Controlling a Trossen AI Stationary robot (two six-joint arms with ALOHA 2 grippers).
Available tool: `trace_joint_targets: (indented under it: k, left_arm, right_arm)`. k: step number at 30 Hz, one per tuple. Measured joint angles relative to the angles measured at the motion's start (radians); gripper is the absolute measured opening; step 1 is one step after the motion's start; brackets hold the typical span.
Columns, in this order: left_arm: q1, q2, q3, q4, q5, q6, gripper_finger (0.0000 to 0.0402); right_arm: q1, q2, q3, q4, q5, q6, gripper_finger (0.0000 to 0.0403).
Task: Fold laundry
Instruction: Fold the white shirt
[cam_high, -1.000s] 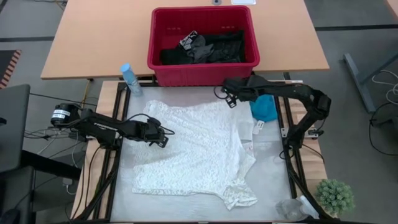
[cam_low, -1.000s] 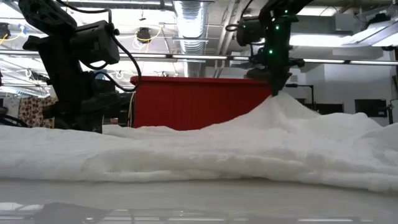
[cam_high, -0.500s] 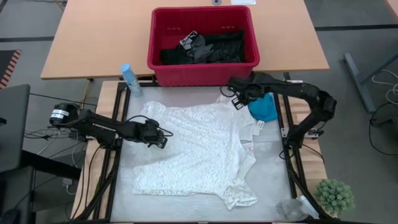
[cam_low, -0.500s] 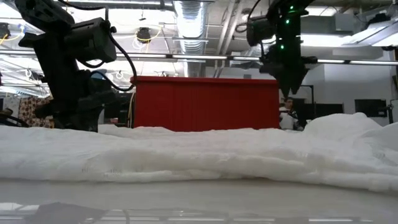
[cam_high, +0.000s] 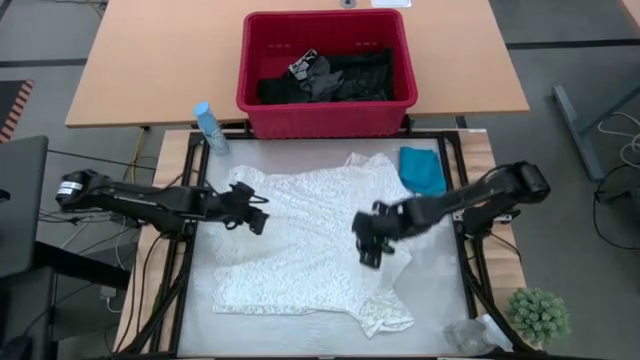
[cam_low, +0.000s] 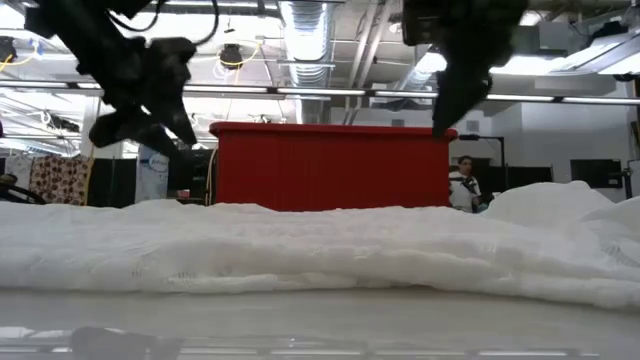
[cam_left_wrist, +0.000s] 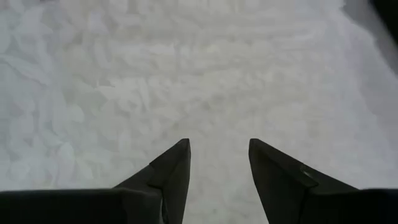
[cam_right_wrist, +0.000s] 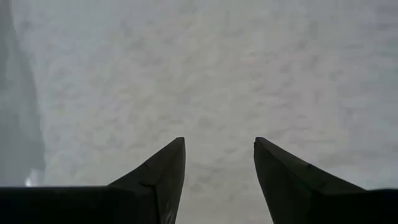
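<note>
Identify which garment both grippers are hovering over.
The white lacy garment, spread flat across the table; the small teal garment lies folded by its far right corner, and the dark garments sit in the red basket.

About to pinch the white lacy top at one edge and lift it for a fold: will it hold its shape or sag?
Probably sag: the white lacy top lies in soft wrinkles and rumpled humps, so it looks floppy. It seems thin and light for its spread. Its open lace texture might snag on a fingertip, so the lifted edge may drag the rest along.
</note>
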Motion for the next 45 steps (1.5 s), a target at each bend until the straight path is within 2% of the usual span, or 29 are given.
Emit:
trace_joint_targets:
  k: [2,7,9,14,20,25,32,40,45]
  left_arm:
    - [0.001,-0.033,0.0,0.002,0.009,0.002,0.0155]
    - [-0.024,-0.039,0.0,0.003,0.157,0.101,0.0155]
    - [-0.052,-0.013,0.0,0.004,0.151,0.122,0.0155]
    - [-0.071,0.093,0.0,0.011,0.057,0.123,0.0155]
    - [-0.07,0.224,0.001,0.051,0.072,0.152,0.0155]
    - [-0.07,0.294,0.002,0.088,0.074,0.198,0.0155]
    - [-0.07,0.35,0.002,0.117,0.107,0.209,0.0155]
    - [-0.07,0.355,0.002,0.123,0.107,0.184,0.0155]
    - [-0.07,0.355,0.002,0.124,0.098,0.176,0.0155]
  right_arm:
    - [0.054,0.028,-0.014,0.031,-0.003,0.002,0.0213]
    - [0.148,0.105,-0.019,0.138,-0.015,-0.012,0.0212]
    - [0.177,0.127,-0.017,0.213,-0.019,-0.014,0.0212]
    - [0.21,0.178,-0.018,0.35,-0.048,0.0,0.0211]
    - [0.245,0.273,-0.016,0.528,-0.103,-0.012,0.0211]
    - [0.282,0.366,0.066,0.512,-0.099,-0.062,0.0211]
    - [0.312,0.471,0.193,0.492,-0.04,-0.121,0.0211]
    - [0.319,0.512,0.197,0.501,-0.041,-0.124,0.0209]
    - [0.344,0.512,0.197,0.5,-0.04,-0.117,0.0189]
